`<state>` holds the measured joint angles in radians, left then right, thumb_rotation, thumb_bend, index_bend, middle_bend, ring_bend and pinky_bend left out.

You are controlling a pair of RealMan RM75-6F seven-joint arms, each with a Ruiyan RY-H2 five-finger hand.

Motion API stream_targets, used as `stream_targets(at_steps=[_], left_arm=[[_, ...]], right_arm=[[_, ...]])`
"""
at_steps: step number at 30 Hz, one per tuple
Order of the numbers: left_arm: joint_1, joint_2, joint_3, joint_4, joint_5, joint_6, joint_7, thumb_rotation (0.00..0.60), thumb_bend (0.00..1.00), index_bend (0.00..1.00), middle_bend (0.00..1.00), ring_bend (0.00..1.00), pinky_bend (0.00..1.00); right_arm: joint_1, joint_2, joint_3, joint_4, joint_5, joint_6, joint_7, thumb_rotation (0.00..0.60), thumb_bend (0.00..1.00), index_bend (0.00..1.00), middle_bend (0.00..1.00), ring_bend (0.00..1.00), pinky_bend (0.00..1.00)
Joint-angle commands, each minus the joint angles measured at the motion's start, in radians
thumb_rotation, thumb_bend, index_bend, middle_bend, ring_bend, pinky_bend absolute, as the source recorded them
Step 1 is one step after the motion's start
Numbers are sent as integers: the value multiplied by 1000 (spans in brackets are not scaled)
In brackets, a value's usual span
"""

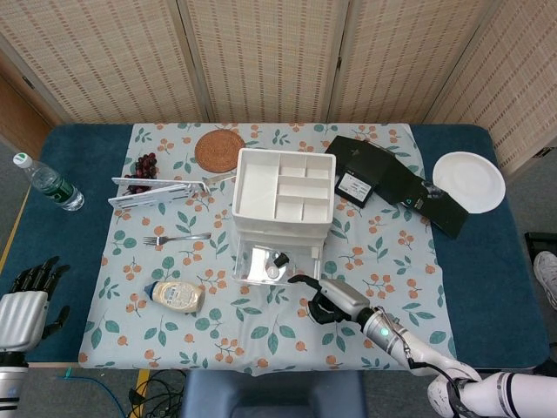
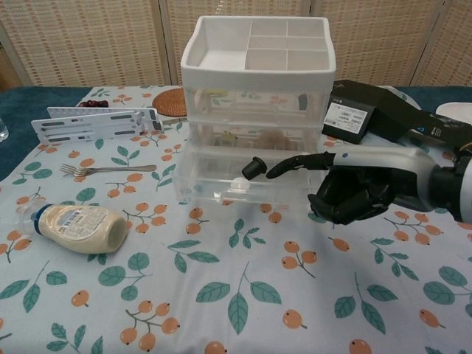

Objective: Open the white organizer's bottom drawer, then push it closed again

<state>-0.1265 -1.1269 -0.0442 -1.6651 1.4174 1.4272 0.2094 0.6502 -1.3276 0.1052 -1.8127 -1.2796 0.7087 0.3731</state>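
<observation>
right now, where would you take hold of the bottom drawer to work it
At the small round knob centred on the bottom drawer's clear front, coming from the table's near edge. The drawer stands pulled out toward that side, and the right hand already reaches in there, its fingers stretched toward the front panel.

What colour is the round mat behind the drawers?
The round mat is orange-brown, clearest in the head view.

The head view looks down from high up and shows the whole table (image 1: 487, 287). The chest view sits low and close, facing the screen. Both show the white organizer (image 1: 280, 202) (image 2: 255, 96), probably mid-frame in each.
</observation>
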Motion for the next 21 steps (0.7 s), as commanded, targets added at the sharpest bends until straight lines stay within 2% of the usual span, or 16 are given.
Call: stream_targets(at_steps=[1,4,12,18,21], left_arm=[[0,0,-1,-1,1,0,1,600,343,171,110,131,142],[0,0,0,-2,3,1,1,600,343,171,110,131,143],[2,5,-2,-6,4,7,-1,600,343,172,110,131,142],[8,5,0,-7,11,18,-4,600,344,171,110,130,142],[13,4,2,-8,14,25,-7,600,344,171,110,130,142]], right_arm=[[-10,7,-5,-7,-15,13,13,600,569,0,894,1000,1000],[-18,20,-11,-16,-35,28,19,600,504,0,890,1000,1000],[-27,105,-18,-97,-119,67,13,600,496,0,882,1000,1000],[18,181,32,-155,-145,73,-57,600,486,13,885,1000,1000],[65,206,67,-159,-111,42,-134,600,462,118,891,1000,1000]])
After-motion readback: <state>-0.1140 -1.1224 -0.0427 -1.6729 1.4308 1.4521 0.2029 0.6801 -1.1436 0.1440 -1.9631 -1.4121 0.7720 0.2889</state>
